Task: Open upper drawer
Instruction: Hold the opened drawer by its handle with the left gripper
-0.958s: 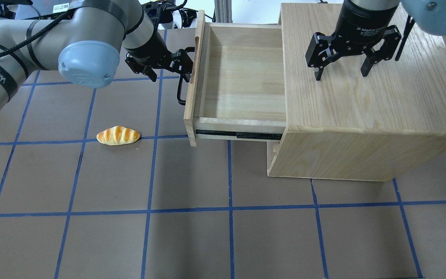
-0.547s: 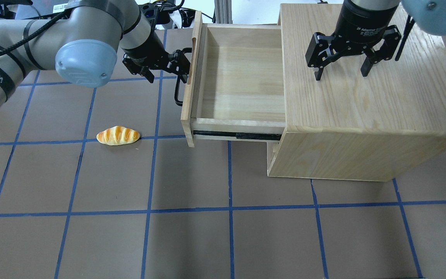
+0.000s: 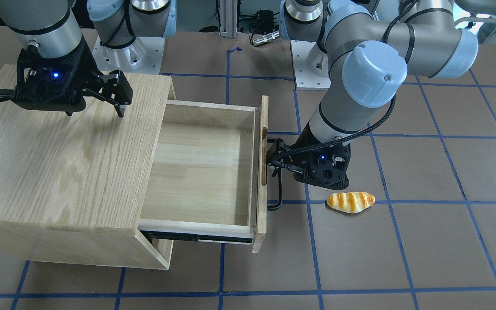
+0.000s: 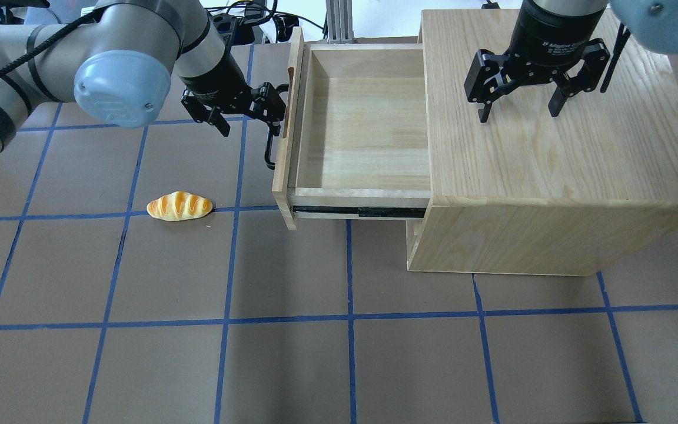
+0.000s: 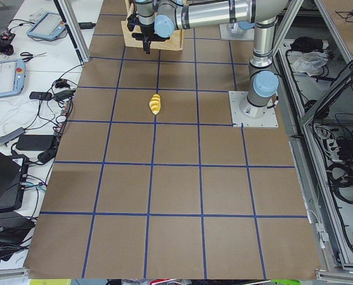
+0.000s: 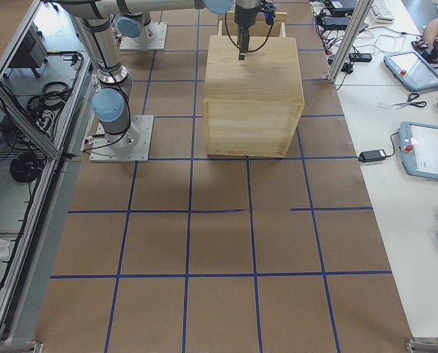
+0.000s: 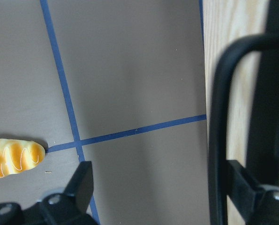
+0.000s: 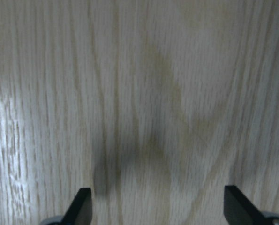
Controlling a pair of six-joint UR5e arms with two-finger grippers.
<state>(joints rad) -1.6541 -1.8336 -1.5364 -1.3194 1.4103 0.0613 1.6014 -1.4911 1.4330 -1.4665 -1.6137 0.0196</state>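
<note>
— Since a second ago the upper drawer (image 4: 368,118) has slid further out to the left, and the left gripper (image 4: 251,121) has gone leftward with it.
— How does the drawer look?
— Wide, shallow, light wood, bare inside. It sticks well out of the oak-grain cabinet (image 4: 551,153) at the far right of the surface (image 4: 315,353). A black slide rail (image 4: 362,208) shows under its near side. Its front panel carries an oblong slot (image 3: 264,155) and a long black bar handle (image 4: 268,144).
— And the left fingers (image 7: 83,180)?
— Spread wide, not clamped. In the wrist view the handle runs between them, close to the one beside the panel.
— What about the right gripper (image 4: 518,112)?
— It hangs over the cabinet top, fingers wide, holding nothing.
— Anything else?
— A bread roll (image 4: 179,206) lies on the surface, left of the drawer and apart from it.
</note>
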